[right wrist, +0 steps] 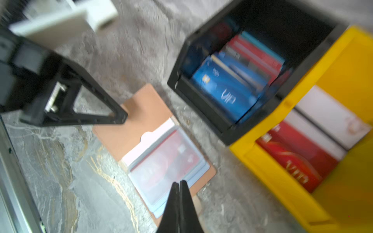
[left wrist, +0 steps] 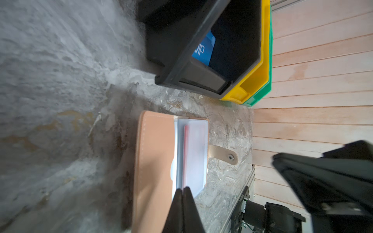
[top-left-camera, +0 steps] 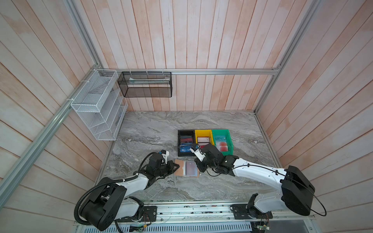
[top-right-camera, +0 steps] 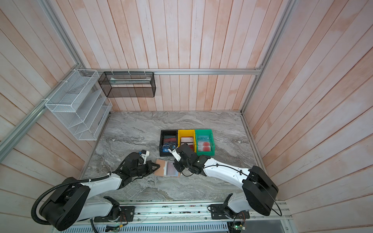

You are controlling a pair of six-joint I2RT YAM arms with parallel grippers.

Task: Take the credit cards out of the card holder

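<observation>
The tan card holder [top-left-camera: 179,167] lies open on the marble table, its clear sleeves [right wrist: 161,165] facing up and its snap tab [left wrist: 222,154] sticking out at the side. A red credit card [right wrist: 173,153] shows through the top sleeve. My left gripper [left wrist: 183,188] is shut, and its tip [right wrist: 121,119] rests on the tan cover [right wrist: 137,131]. My right gripper [right wrist: 179,182] is shut, with nothing between the fingers, just above the edge of the sleeves. Other credit cards stand in the bins: blue VIP ones [right wrist: 224,90], a red VIP one [right wrist: 290,161] and teal and pale ones [top-left-camera: 222,143].
A black bin [top-left-camera: 178,141], a yellow bin [top-left-camera: 202,132] and a green bin [top-left-camera: 230,141] stand side by side just behind the holder. A white wire rack [top-left-camera: 96,105] and a black mesh basket [top-left-camera: 145,84] hang on the walls. A metal rail [top-left-camera: 191,209] runs along the table's front.
</observation>
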